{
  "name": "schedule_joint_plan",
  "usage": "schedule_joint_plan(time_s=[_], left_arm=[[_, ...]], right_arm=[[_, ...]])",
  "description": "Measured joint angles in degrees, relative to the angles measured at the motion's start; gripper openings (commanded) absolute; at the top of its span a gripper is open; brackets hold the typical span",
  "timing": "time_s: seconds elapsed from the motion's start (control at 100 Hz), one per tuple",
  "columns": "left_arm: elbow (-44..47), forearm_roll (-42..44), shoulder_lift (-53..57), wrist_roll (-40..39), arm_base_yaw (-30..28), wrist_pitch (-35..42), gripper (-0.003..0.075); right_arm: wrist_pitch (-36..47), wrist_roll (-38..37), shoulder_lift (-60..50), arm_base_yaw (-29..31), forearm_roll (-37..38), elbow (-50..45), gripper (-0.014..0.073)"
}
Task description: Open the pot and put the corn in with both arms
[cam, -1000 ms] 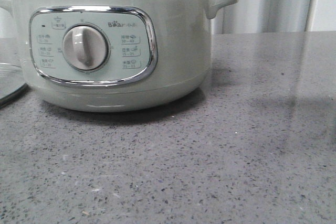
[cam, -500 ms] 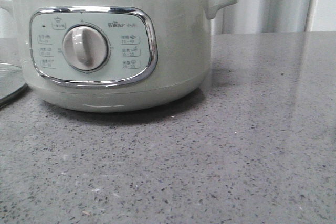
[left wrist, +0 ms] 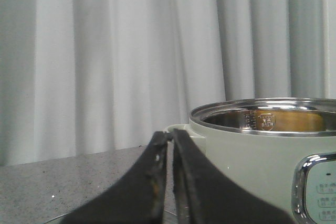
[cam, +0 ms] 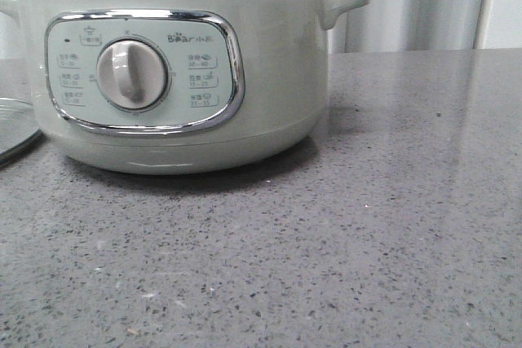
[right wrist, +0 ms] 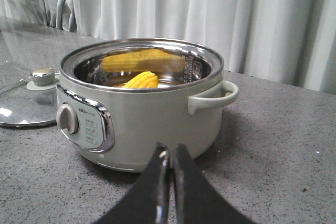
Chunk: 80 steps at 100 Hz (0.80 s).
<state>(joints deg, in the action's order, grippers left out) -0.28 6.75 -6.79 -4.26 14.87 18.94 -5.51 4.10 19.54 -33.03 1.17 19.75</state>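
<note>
The pot [right wrist: 139, 106] stands open with the corn [right wrist: 142, 80] inside, its glass lid [right wrist: 23, 103] flat on the table [cam: 367, 242] to its left. The left gripper [left wrist: 170, 182] and right gripper [right wrist: 169, 187] are both closed, empty.

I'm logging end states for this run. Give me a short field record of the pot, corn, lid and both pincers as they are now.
pot: open, steel rim bare
corn: inside the pot, yellow end showing below the rim
lid: glass, lying flat on the table beside the pot
left pincer: shut, empty, near the pot
right pincer: shut, empty, apart from the pot
table: grey speckled stone
</note>
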Motion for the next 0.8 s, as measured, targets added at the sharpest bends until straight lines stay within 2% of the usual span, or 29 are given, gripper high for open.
schedule_joint_plan(time_s=[0.62,0.8], left_arm=[[0.4,0.0,0.2,0.0,0.0,0.2,-0.002],[0.4,-1.1,1.9,0.0,-0.2,-4.7,-0.002]], right_arm=[[0.0,0.0,0.0,0.0,0.1,0.0,-0.0074],[0.0,0.0,0.0,0.0,0.1,0.0,-0.0074]])
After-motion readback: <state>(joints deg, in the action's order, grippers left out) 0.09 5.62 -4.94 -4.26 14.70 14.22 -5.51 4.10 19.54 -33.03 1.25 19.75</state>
